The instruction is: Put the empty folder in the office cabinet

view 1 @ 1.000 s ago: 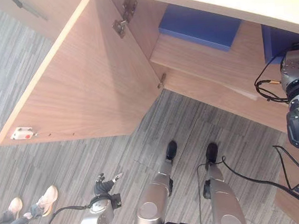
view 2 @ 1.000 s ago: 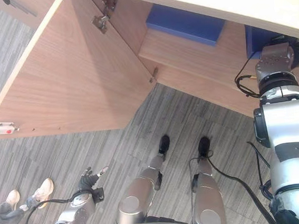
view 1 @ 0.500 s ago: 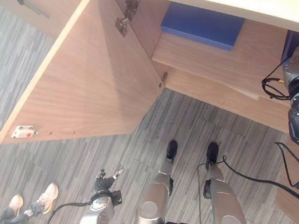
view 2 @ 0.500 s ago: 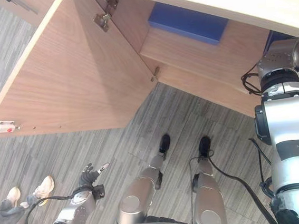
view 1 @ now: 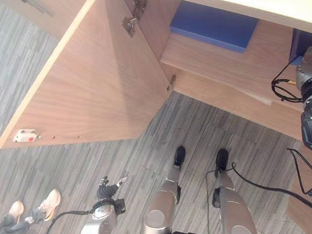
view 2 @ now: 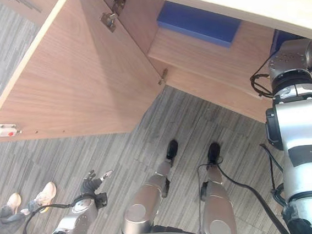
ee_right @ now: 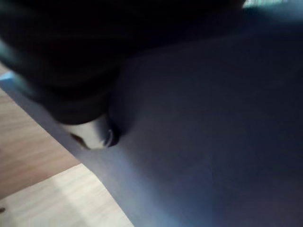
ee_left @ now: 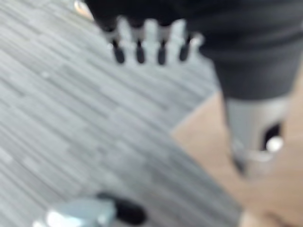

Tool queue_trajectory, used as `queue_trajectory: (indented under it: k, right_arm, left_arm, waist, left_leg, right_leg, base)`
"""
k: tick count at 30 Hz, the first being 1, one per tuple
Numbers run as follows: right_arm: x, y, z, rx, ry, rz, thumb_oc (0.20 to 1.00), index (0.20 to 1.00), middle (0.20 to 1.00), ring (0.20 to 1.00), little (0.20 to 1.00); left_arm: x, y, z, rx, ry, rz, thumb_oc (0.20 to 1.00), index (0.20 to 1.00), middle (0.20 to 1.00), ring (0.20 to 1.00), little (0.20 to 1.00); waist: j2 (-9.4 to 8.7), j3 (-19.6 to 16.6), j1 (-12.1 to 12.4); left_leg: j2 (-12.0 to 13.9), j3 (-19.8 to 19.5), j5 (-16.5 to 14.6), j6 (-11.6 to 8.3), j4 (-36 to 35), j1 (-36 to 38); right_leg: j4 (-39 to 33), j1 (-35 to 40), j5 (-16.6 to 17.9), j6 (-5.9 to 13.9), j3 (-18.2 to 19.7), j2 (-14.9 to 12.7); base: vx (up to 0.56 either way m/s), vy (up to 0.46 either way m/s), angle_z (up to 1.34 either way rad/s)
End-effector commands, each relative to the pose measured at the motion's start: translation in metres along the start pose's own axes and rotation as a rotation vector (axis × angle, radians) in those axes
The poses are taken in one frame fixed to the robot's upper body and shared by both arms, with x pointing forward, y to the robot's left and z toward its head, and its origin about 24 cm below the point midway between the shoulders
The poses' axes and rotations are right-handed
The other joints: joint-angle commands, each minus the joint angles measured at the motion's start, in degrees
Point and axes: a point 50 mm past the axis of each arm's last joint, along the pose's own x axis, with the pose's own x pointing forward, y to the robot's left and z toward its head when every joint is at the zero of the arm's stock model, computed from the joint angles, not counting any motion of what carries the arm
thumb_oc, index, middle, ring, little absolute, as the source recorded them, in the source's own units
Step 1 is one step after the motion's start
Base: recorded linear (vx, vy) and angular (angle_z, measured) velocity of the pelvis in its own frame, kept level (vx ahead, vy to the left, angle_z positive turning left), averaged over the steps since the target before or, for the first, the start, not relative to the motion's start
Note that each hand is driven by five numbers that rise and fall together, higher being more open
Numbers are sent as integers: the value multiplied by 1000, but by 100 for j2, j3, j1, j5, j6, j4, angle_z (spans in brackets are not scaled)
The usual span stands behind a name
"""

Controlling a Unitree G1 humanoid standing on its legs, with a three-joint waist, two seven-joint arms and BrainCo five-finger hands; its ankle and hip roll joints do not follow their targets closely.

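So the right hand [ee_right: 90, 135] is closed on the dark blue flat folder [ee_right: 213, 118] at the wooden office cabinet [view 1: 217, 61] shelf's right end. Looks like it's sliding it in. Left hand [view 2: 90, 183] hangs relaxed over the grey floor [view 1: 7, 65], out of the way.

Looks like an office. Grey striped carpet floor [view 1: 40, 67]. Big light wood cabinet [view 1: 234, 70] with its door [view 1: 92, 84] swung open. Blue folder [view 1: 213, 25] lying flat on a shelf inside. A person's shoes [view 1: 35, 209] nearby on the floor.
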Motion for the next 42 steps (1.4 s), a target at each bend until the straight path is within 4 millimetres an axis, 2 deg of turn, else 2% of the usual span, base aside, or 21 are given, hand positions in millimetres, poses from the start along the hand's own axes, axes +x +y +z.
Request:
queue_trajectory:
  k: [1, 12, 19, 21, 25, 35, 42]
  right_arm:
    - [-13, 39, 20, -41, -10, 234, 200, 200, 200, 200, 200]
    - [-11, 37, 10, -100, 74, 325, 200, 200, 200, 200, 200]
    - [-10, 35, 8, -94, 71, 318, 200, 200, 200, 200, 200]
    - [-10, 35, 18, -49, -13, 261, 200, 200, 200, 200, 200]
    - [-10, 35, 26, -10, -67, 226, 200, 200, 200, 200, 200]
    - [-16, 40, 25, 9, -80, 247, 200, 200, 200, 200, 200]
    - [-20, 42, 36, 53, -176, 196, 200, 200, 200, 200, 200]
  left_arm:
    - [-2, 28, 3, 63, -3, 65, 1000, 1000, 1000, 1000, 1000]
    - [-2, 32, 2, 54, -2, 73, 1000, 1000, 1000, 1000, 1000]
    - [-2, 34, 2, 56, -2, 75, 1000, 1000, 1000, 1000, 1000]
    - [-2, 33, 0, 53, -2, 78, 1000, 1000, 1000, 1000, 1000]
    - [-1, 31, 1, 54, -1, 80, 1000, 1000, 1000, 1000, 1000]
    - [0, 30, 6, 61, -7, 77, 1000, 1000, 1000, 1000, 1000]
    - [0, 31, 7, 57, -12, 81, 1000, 1000, 1000, 1000, 1000]
  waist:
    - [-247, -30, 158]
    - [-269, 5, 121]
    - [-278, 10, 120]
    - [-277, 11, 119]
    - [-271, 14, 119]
    - [-286, 31, 134]
    - [-276, 50, 137]
  left_leg:
    - [303, 264, -761, -352, 96, 250]
    - [317, 323, -776, -347, 144, 237]
    - [324, 335, -782, -344, 160, 237]
    - [321, 341, -783, -338, 165, 241]
    - [311, 334, -788, -332, 173, 236]
    - [298, 335, -790, -325, 208, 187]
    - [289, 338, -783, -321, 218, 168]
  right_leg:
    - [-22, -1, -614, 303, -15, -402]
    - [-22, 30, -635, 291, 28, -367]
    - [-22, 48, -640, 288, 29, -358]
    - [-22, 64, -639, 285, 40, -353]
    - [-22, 73, -645, 285, 36, -352]
    - [-22, 75, -639, 294, 28, -359]
    - [-22, 72, -640, 297, 35, -360]
  base:
    - [0, 0, 0]
    - [0, 0, 0]
    - [1, -1, 0]
    - [0, 0, 0]
    - [0, 0, 0]
    - [0, 0, 0]
    - [0, 0, 0]
